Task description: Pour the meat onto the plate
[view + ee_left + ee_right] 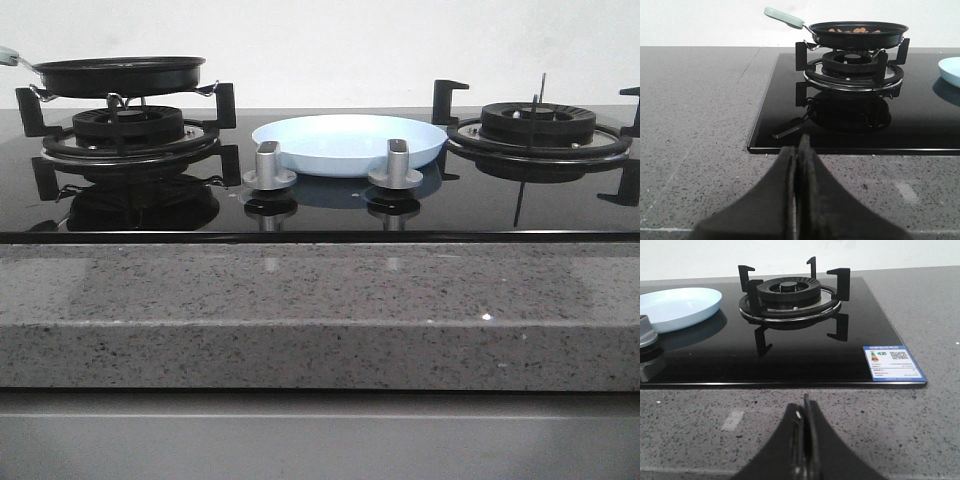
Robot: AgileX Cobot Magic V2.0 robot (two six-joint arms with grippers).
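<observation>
Speckled grey stone counter [300,300] carrying a glossy black glass hob [330,205] before a plain white wall [330,40]; pale-blue plate [348,143] between the two burners, behind two silver knobs [269,165]; black frying pan [858,34] on the left burner [852,70], meat [856,30] inside; energy label [894,362] at hob corner; left gripper [797,195] and right gripper [805,440] low over the counter, fingers pressed together, empty.

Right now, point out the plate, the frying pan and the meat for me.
plate [345,150], front view, on its pale-blue inner floor.
frying pan [860,39], left wrist view, on its black outer side wall.
meat [856,30], left wrist view, on the reddish-brown pieces showing above the pan's rim.
</observation>
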